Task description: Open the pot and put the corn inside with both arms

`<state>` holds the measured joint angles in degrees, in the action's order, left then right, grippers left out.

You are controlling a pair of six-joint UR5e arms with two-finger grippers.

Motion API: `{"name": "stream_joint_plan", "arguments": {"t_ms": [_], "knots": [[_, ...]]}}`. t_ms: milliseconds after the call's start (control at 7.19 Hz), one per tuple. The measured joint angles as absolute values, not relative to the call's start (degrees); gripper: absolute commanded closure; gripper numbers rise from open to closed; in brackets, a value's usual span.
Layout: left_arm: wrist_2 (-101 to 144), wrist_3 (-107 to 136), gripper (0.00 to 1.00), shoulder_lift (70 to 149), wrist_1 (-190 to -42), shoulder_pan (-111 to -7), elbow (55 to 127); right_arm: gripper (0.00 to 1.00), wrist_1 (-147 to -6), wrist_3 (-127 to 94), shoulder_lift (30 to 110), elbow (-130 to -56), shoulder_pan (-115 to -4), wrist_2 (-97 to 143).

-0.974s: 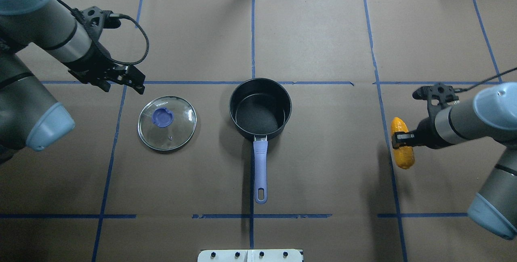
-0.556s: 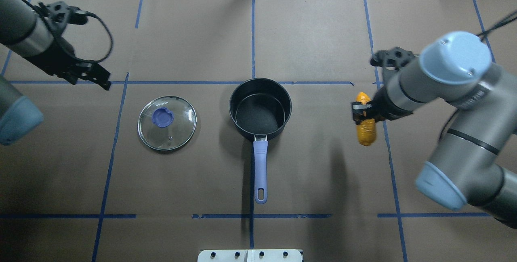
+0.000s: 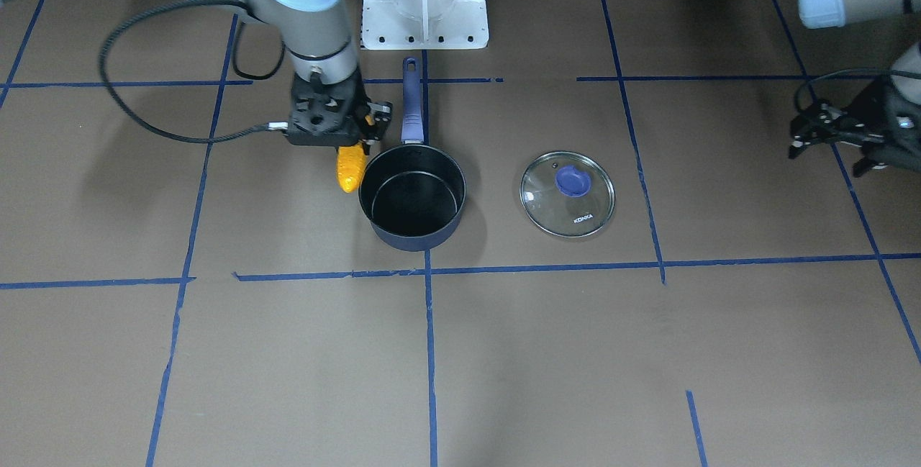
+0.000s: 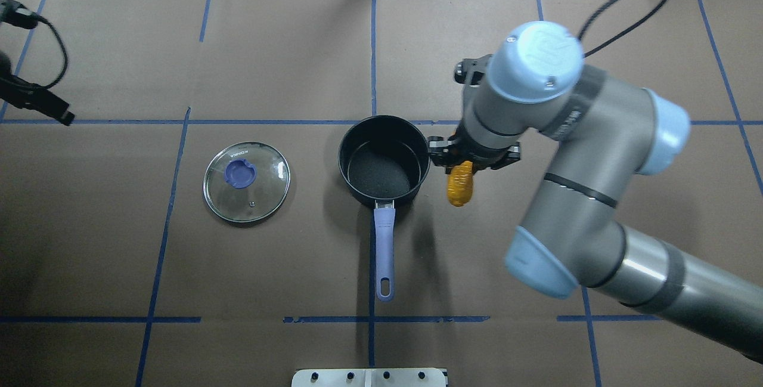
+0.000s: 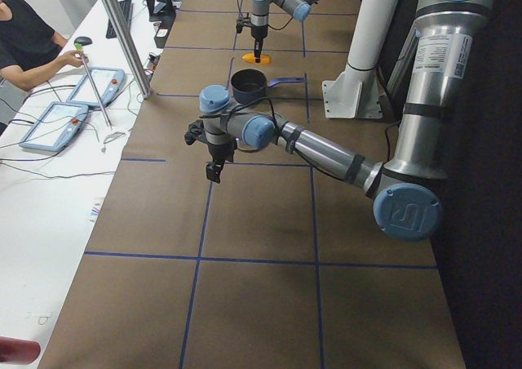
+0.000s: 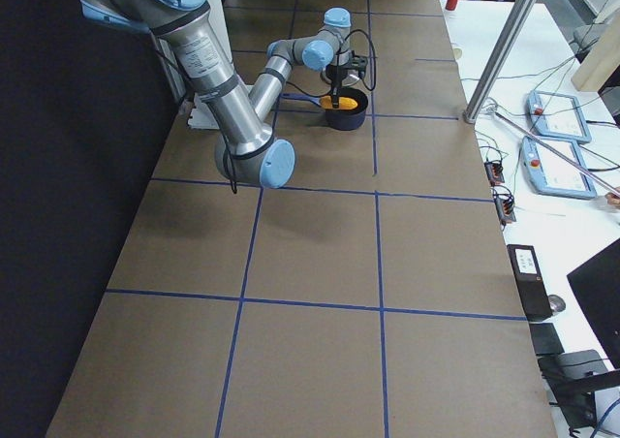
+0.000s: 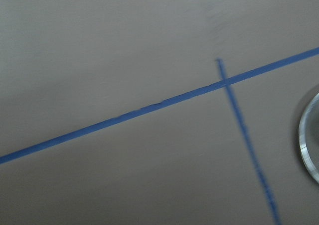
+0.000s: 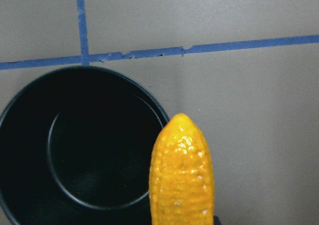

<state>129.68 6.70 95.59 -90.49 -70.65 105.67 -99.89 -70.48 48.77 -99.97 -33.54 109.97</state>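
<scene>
A: Count, starting from the robot's side?
B: One pot [image 4: 381, 175], open and empty, upright on the table [image 4: 477, 268], with its purple handle [image 4: 384, 250] toward the base. One corn [image 4: 459, 190] just beside the rim on the robot's right, outside the pot, lifted off the table. One glass lid [image 4: 246, 173] flat on the table on the pot's left, well apart from it. Two arms: the right arm [image 4: 590, 136], the left arm [image 5: 318, 147].
A: And the right end effector [image 4: 466, 163]?
B: Pointing down beside the pot, pinched on the corn. Touching the rim or not: cannot tell.
A: And the left end effector [image 3: 800, 139]?
B: Farther out than the lid and well apart from it, near a blue tape line [image 4: 268, 121]. Holding nothing. Spread or pressed together: spread.
</scene>
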Motion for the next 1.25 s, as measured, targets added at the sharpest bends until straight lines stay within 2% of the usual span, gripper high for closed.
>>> {"name": "stream_joint_plan", "arguments": {"t_ms": [278, 417, 695, 1252], "knots": [[129.6, 0.9, 0.00, 93.1, -90.5, -74.8, 104.5, 0.96, -93.4, -71.3, 45.3, -92.2, -33.0, 109.1], [129.6, -2.0, 0.00, 92.4, -90.5, -76.5, 103.5, 0.89, -91.3, -71.7, 43.7, -89.2, -32.9, 108.8], [129.8, -4.5, 0.00, 92.1, -90.6, -78.0, 101.9, 0.01, -90.4, -72.1, 42.5, -87.5, -32.9, 108.8], [129.9, -6.2, 0.00, 91.0, -90.7, -80.5, 99.6, 0.01, -90.4, -72.2, 42.4, -89.4, -32.9, 109.1]]}}
